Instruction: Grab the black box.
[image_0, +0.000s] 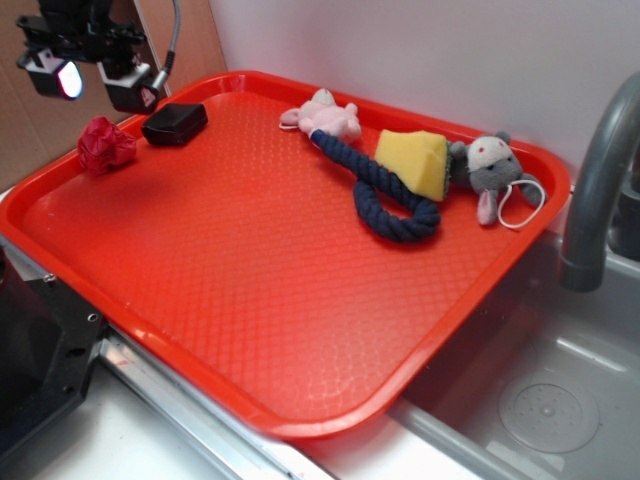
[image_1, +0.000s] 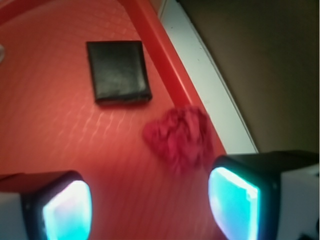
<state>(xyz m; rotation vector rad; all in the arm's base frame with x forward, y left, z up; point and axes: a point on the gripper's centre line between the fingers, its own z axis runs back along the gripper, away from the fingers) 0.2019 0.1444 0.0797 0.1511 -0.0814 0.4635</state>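
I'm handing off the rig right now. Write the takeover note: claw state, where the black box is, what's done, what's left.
Claw: open, empty, raised above the tray's far left corner.
Black box: flat on the red tray by the rim, untouched; red cloth ball lies beside it, apart.
Done: nothing grasped yet.
Left: center over the box, descend, close, avoiding the cloth ball.

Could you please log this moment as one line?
gripper: open, raised, empty | black box: on tray, untouched | red cloth ball: beside box
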